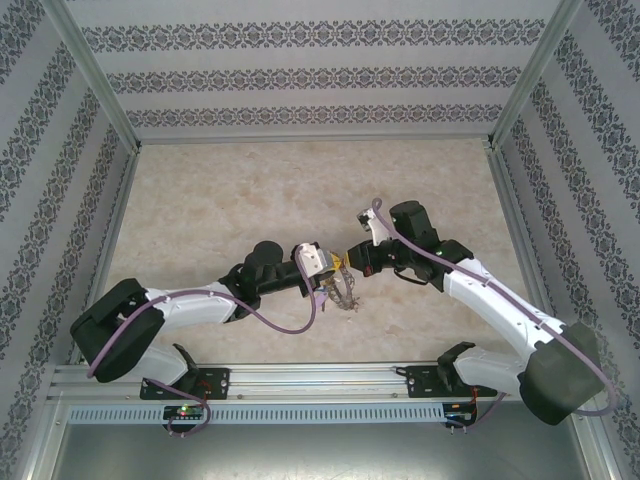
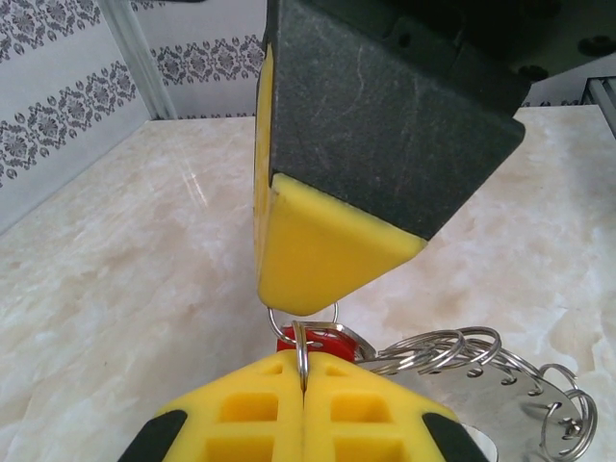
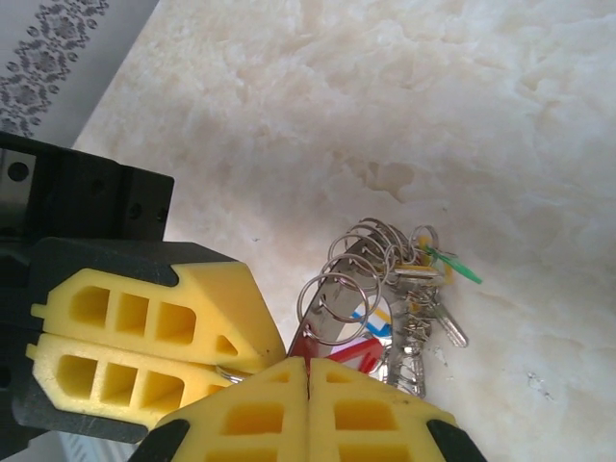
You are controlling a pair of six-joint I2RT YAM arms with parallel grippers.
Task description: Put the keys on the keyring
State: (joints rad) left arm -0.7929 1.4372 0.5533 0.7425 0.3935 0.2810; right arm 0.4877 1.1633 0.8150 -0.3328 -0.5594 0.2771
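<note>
Bunching up nearest, the keyring (image 1: 345, 296) is a loose metal cluster at mid-worktop (image 1: 230, 190), probably light and slippery; I cannot tell whether it touches the surface. Just beyond, the left fingers (image 2: 337, 375) are pressed together on the thin split ring of the red-tagged key (image 2: 313, 339). The right fingers (image 3: 289, 377) are also closed and meet them there. That stiff, springy wire looks the best hold.

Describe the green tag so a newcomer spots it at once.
Mid-table, between the left arm and right arm, is the keyring. Seen from the right wrist, the green tag juts from its right edge: a thin strip, unlike silver rings and the red tag.
</note>
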